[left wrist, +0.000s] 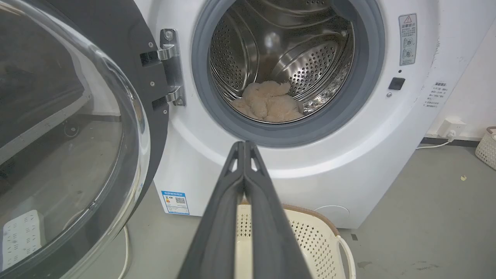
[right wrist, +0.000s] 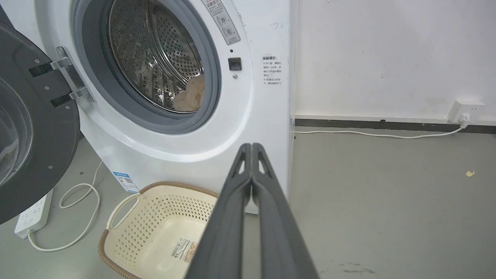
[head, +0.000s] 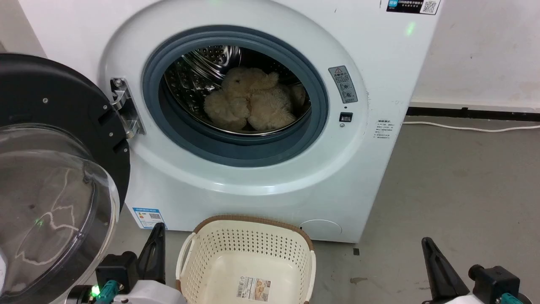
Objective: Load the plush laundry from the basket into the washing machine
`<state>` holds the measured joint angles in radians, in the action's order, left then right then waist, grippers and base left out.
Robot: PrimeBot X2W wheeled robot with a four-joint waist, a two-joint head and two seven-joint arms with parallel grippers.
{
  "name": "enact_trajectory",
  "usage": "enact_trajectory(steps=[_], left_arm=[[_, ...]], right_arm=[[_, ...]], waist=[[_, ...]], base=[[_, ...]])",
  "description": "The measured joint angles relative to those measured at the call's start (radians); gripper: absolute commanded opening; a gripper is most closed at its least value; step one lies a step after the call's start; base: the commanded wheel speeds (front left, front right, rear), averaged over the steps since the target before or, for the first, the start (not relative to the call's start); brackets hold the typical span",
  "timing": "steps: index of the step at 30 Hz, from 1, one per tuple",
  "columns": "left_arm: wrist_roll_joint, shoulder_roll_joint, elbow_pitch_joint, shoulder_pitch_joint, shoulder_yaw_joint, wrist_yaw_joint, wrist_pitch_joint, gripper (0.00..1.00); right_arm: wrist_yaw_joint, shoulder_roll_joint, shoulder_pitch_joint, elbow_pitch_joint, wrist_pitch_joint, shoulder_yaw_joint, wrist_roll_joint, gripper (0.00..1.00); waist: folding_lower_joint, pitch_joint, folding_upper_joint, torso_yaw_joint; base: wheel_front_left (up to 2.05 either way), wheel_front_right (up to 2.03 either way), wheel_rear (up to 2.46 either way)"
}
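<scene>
The beige plush laundry [head: 251,103] lies inside the steel drum of the white washing machine [head: 371,63], low in the drum [left wrist: 269,102] and partly behind the gasket from the right [right wrist: 190,97]. The machine's door [head: 55,177] hangs wide open at the left. On the floor in front stands the cream basket [head: 247,230], holding nothing but the label on its floor [right wrist: 155,232]. My left gripper [head: 158,230] is shut beside the basket's left handle, fingers pressed together [left wrist: 244,145]. My right gripper [head: 426,242] is shut, low at the right [right wrist: 252,146].
A white power strip [right wrist: 33,215] and looped cable lie on the grey floor under the open door. Another cable [right wrist: 372,134] runs along the wall to a socket [right wrist: 465,110]. A second perforated basket [left wrist: 487,149] stands at the far right.
</scene>
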<state>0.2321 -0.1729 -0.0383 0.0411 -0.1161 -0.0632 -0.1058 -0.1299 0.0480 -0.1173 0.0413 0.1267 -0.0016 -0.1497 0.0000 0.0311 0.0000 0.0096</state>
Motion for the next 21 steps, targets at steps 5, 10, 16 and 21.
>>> enact_trajectory(steps=[5, 10, 16, 21], left_arm=[[-0.013, 0.006, 0.002, -0.001, 0.006, 0.005, 0.008, 0.0], [-0.029, 0.012, 0.004, -0.001, 0.012, 0.01, 0.01, 0.0], [-0.049, 0.026, 0.007, -0.004, 0.023, 0.014, 0.019, 0.0], [-0.062, 0.032, 0.01, -0.005, 0.031, 0.018, 0.027, 0.0]], right_arm=[[0.0, 0.0, 0.007, -0.002, -0.01, 0.0, 0.01, 0.0], [0.0, 0.0, 0.016, -0.005, -0.018, 0.0, 0.019, 0.0], [0.0, 0.0, 0.023, -0.008, -0.026, 0.0, 0.028, 0.0], [0.0, 0.0, 0.028, -0.011, -0.033, 0.0, 0.037, 0.0]], waist=[[0.0, -0.002, 0.0, -0.001], [0.0, -0.004, 0.0, -0.001], [0.0, -0.007, 0.0, -0.002], [0.0, -0.009, 0.0, -0.003]], base=[[0.0, 0.0, 0.0], [0.0, 0.0, 0.0], [0.0, 0.0, 0.0], [0.0, 0.0, 0.0]])
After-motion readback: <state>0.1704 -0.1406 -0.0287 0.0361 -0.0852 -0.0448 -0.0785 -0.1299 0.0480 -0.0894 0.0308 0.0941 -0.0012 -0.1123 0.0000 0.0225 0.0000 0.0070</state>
